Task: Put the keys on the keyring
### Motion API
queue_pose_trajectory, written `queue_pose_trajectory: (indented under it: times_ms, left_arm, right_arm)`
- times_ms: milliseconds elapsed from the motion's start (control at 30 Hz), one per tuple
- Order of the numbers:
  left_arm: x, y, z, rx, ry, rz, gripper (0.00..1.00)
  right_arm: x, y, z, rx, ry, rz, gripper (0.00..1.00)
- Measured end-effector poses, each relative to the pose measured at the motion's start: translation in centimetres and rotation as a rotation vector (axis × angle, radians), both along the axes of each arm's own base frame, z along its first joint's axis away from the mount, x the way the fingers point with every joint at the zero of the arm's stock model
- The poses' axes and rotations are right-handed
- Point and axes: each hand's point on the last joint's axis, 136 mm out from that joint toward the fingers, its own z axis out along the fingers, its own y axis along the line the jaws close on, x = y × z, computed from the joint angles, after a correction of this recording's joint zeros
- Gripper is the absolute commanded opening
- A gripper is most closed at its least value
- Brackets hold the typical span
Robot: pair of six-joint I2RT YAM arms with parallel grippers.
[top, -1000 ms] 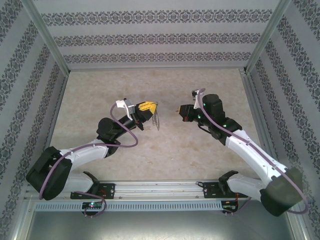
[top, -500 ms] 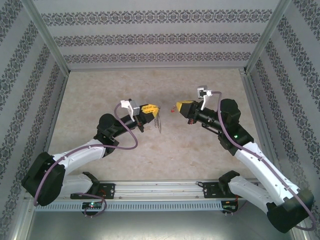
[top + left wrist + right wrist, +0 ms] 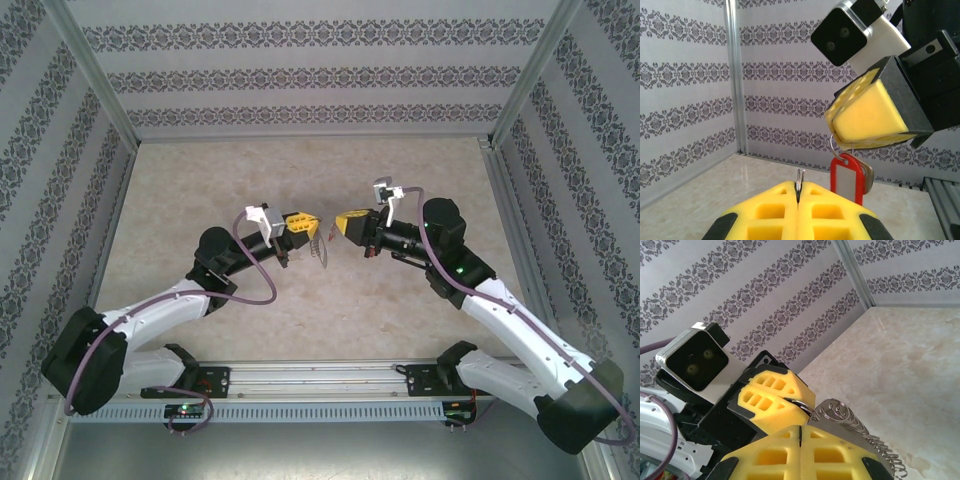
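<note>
My left gripper (image 3: 307,222) is shut on the top edge of the keyring (image 3: 320,249), a grey metal loop that hangs below it over the table's middle. In the left wrist view the loop's thin edge (image 3: 799,179) sticks up between my shut pads (image 3: 799,189). My right gripper (image 3: 341,222) faces it tip to tip, a short gap away, shut on the small ring of the keys (image 3: 846,178). Their red tag dangles under the right pads (image 3: 867,117), the silver key behind it. In the right wrist view the keyring (image 3: 855,426) shows its row of rings just beyond my shut fingertips (image 3: 801,430).
Patterned walls and metal corner posts (image 3: 100,90) enclose the beige table (image 3: 300,320). A slotted rail (image 3: 300,380) with both arm bases runs along the near edge. Both arms are raised above the tabletop, with cables looping beside the wrists.
The right arm has swung left and turned its wrist, carrying the keys up close to the left gripper. The left gripper has edged slightly right with the keyring.
</note>
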Motion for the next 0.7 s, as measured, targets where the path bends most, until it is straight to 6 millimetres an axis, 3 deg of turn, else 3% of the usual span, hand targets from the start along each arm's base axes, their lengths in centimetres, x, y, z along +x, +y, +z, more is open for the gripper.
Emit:
queue_pose_trajectory:
  times_ms: [333, 700]
  left_arm:
    - [-1.0, -0.4, -0.2, 0.094, -0.07, 0.0, 0.0]
    - [-1.1, -0.7, -0.3, 0.116, -0.087, -0.002, 0.0]
  right_arm:
    - [-0.6, 1.7, -1.0, -0.026, 0.001, 0.052, 0.0]
    - [-0.8, 2.1, -0.5, -0.031, -0.027, 0.062, 0.0]
